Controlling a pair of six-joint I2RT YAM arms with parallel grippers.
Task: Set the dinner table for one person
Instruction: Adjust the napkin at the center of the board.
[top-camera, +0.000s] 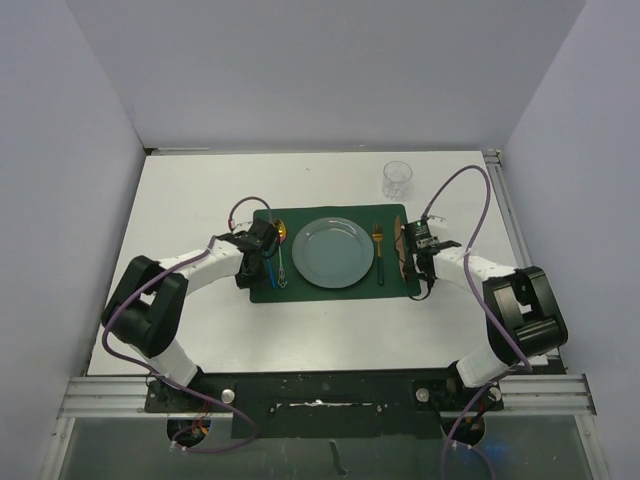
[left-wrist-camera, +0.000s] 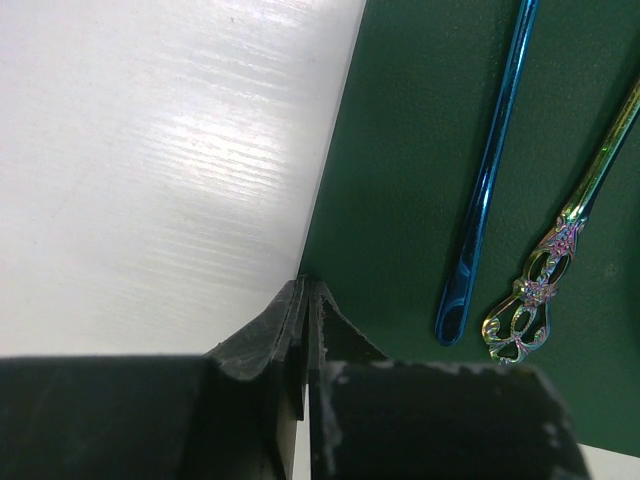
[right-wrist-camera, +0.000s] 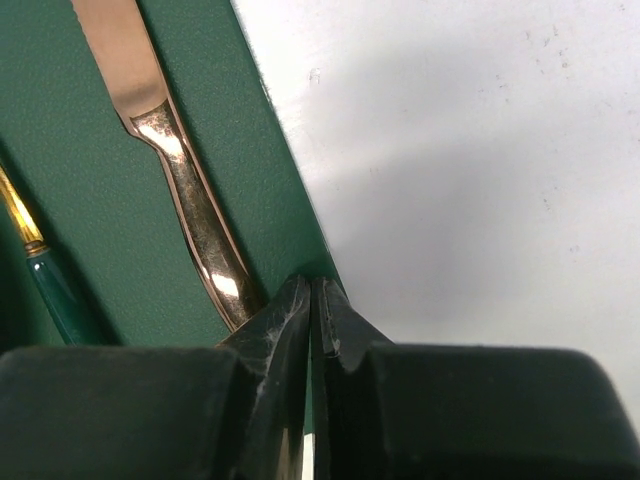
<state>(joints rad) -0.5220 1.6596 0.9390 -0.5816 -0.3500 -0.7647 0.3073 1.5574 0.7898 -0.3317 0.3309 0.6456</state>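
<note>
The left hand (left-wrist-camera: 305, 292) and right hand (right-wrist-camera: 312, 292) each pinch a placemat (top-camera: 320, 294) edge

The counter (top-camera: 330, 330) is matte white, with a faint streaky grain in the left wrist view. The placemat (top-camera: 300, 292) is plain dark green. The plate (top-camera: 332, 252) is a soft grey-blue. The blue handle (left-wrist-camera: 490, 170) is a glossy electric blue. The filigree handle (left-wrist-camera: 545, 290) beside it shimmers green, gold, pink and violet, with openwork scrolls. The knife (right-wrist-camera: 190, 210) is polished rose gold. The fork (top-camera: 378, 250) has a gold head and a teal handle. The glass (top-camera: 397, 178) is clear. The cables (top-camera: 460, 170) are purple.
</note>
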